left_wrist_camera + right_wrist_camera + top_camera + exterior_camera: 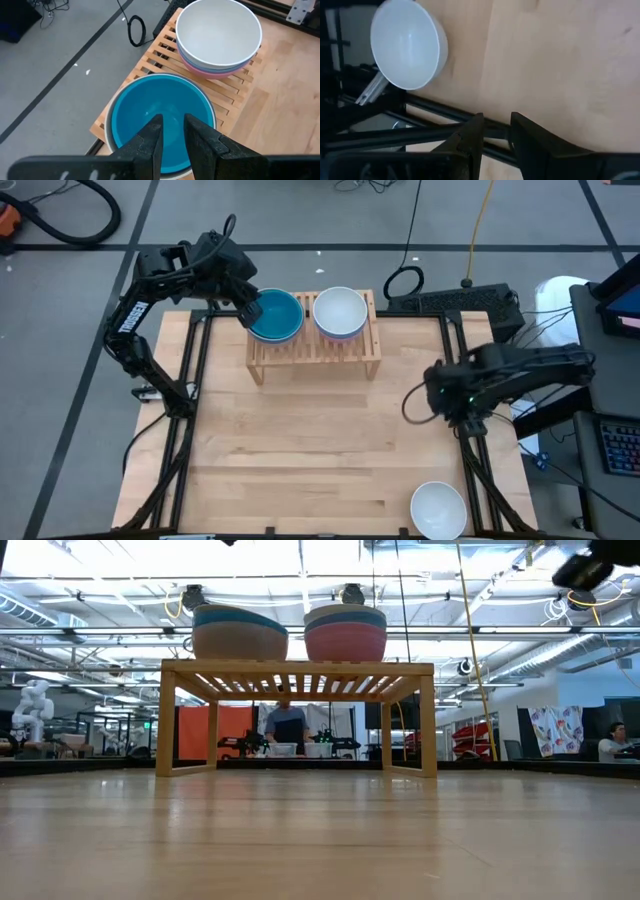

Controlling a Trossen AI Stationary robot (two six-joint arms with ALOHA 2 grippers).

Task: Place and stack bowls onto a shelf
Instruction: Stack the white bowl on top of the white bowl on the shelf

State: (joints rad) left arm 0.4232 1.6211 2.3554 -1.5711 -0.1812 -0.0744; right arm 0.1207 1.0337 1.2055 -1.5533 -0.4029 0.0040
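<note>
The light-wood shelf [315,358] stands at the table's far middle and carries two stacks of bowls. The left stack [240,632] has a blue bowl [160,112] on top of a grey-beige one. The right stack [345,632] has a white bowl [217,30] on top of pale blue and pink ones. My left gripper [173,122] hovers above the blue bowl's left side [250,308], fingers nearly together, holding nothing. My right gripper [496,122] hangs empty, fingers nearly together, over the table's right edge [458,418]. A lone white bowl [438,510] rests on the table's near right corner.
Black frame rails [190,410] run along the table's left and right sides. A keyboard [455,302] and cables lie beyond the far right corner. The wooden tabletop [320,450] stretches between the shelf and the near edge. People show in the room behind [287,725].
</note>
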